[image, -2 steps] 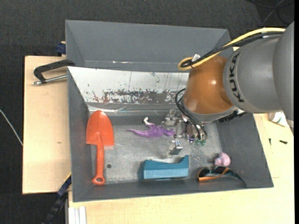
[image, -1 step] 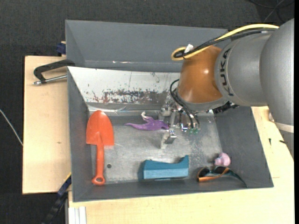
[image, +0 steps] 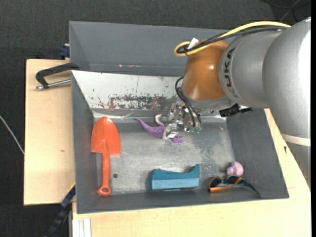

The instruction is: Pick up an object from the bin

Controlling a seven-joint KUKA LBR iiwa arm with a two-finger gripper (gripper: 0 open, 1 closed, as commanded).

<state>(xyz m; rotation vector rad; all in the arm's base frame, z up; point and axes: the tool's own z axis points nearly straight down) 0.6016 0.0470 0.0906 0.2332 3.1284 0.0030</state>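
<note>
1. The arm (image: 276,63) comes in from the right, and the hand (image: 180,125) is low in the grey bin (image: 82,157), near the back wall and a bit right of the middle.
2. Honestly can't tell if the hand is wide or narrow. The orange wrist cover (image: 205,75) sits right above it, and the tip is just a jumble of metal bits from this angle.
3. The thing it's on is a small purple toy (image: 154,128), floppy-looking. It lies on the bin floor at the back, with a thin tail pointing left. Its right end runs under the hand, and a purple bit pokes out just below the tip. They look like they're touching, but I can't say whether it's gripped.
4. Everything else is well apart from the hand:
   - an orange toy shovel (image: 105,142) lies along the left side, blade toward the back and handle loop toward the front
   - a blue blocky piece (image: 173,179) lies at the front, about the middle
   - a small pink ball (image: 236,169) sits in the front right corner, right beside an orange-and-black thing (image: 224,183) that might be toy glasses
5. A yellow cable (image: 247,28) loops over the top of the wrist.
</note>
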